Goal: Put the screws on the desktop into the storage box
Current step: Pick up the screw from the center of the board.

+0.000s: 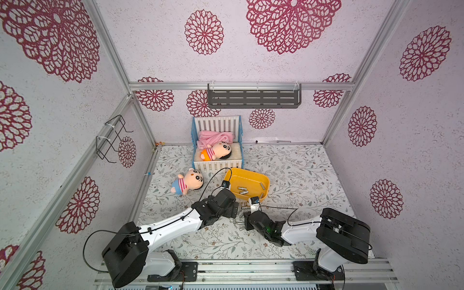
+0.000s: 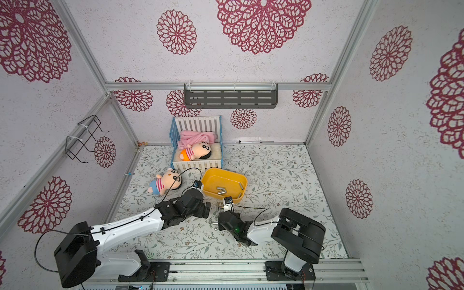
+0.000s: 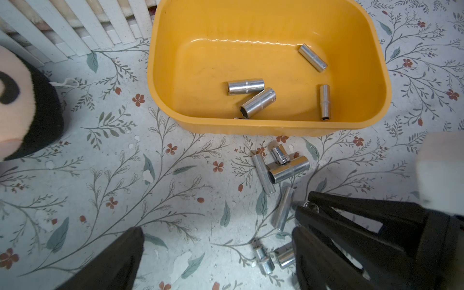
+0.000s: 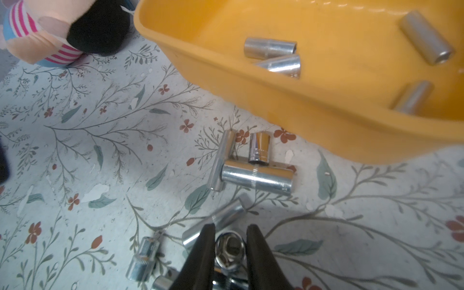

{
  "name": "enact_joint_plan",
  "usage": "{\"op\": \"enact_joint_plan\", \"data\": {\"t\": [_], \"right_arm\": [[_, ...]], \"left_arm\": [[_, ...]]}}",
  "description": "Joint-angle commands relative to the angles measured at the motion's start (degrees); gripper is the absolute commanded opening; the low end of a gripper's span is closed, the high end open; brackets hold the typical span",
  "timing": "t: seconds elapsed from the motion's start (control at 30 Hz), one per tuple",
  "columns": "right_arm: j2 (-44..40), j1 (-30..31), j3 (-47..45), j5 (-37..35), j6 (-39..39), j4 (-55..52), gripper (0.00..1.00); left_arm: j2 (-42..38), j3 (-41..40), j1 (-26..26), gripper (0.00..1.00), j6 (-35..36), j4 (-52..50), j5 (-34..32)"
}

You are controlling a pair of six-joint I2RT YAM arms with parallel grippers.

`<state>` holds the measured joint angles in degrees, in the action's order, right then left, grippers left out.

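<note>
The box [image 1: 247, 177], a shallow yellow tub of smooth plastic with rounded corners, stands near the middle of the bench [image 1: 313, 175], a flat white surface printed with grey-green vines and small brown flowers. Five screws [image 3: 246, 86], shiny stubby metal cylinders, lie on their sides on its floor. At 6 o'clock from the box, just beside its wall, more of them lie loose on the bench: a thick screw [image 3: 288, 169] touches a thin one and a short one, and others lie nearer to the arms. The right end effector [image 4: 230, 227] is narrowed around an upright screw [image 4: 229, 247] with a hollow top, and its black fingers [image 4: 203, 241] lie against both sides of it. The left end effector [image 3: 218, 231] is spread wide and holds nothing, at 7 o'clock from the box. A plush doll [image 1: 187, 182] lies at 9 o'clock from the box, and a slatted white-and-blue crib [image 1: 218, 165] stands at 11 o'clock.
</note>
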<state>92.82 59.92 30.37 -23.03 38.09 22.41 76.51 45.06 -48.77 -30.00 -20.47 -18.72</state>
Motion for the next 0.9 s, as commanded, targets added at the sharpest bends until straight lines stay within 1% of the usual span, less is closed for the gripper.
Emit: {"op": "enact_joint_plan", "data": {"t": [0.0,0.17,0.57,0.63,0.87], "right_arm": [[0.4,0.3,1.4,-2.4,0.2,-0.2,0.26],[0.5,0.3,1.6,-2.2,0.1,-0.2,0.25],[2.0,0.3,2.8,-2.9,0.0,-1.1,0.29],[1.8,0.3,2.8,-3.0,0.0,-1.3,0.28],[-1.3,0.4,2.5,-4.5,-0.6,-2.9,0.20]], "left_arm": [[-0.1,1.2,-0.1,0.97,0.7,0.3,0.2],[-0.1,1.2,-0.1,0.97,0.7,0.3,0.3],[-0.4,1.1,-0.1,0.97,0.7,0.3,0.6],[-0.4,1.1,-0.1,0.97,0.7,0.3,0.6],[-0.7,1.0,-0.1,0.97,0.7,0.3,0.5]]}}
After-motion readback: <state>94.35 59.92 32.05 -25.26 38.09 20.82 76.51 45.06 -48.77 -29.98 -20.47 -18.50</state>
